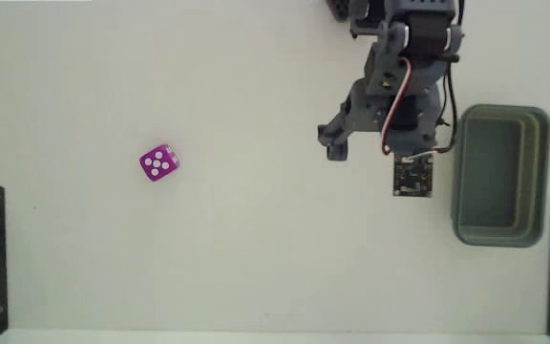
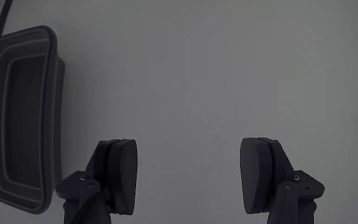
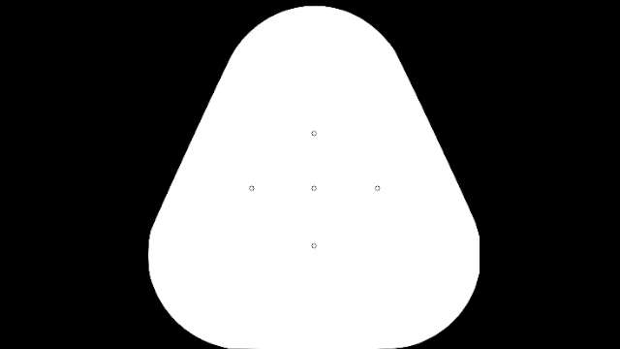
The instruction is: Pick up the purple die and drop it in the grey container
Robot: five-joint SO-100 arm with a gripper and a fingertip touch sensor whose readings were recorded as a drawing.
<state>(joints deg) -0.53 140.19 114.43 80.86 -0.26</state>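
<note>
While the grey two-finger gripper point(image 2: 189, 177) hangs with its jaws spread wide and nothing between them, the small magenta-purple die with white pips point(image 1: 158, 161) lies on the white table point(image 1: 237, 258), well apart from the grey-green rectangular plastic tub point(image 1: 461, 182), on the arm's far side in the fixed view; the tub holds nothing
</note>
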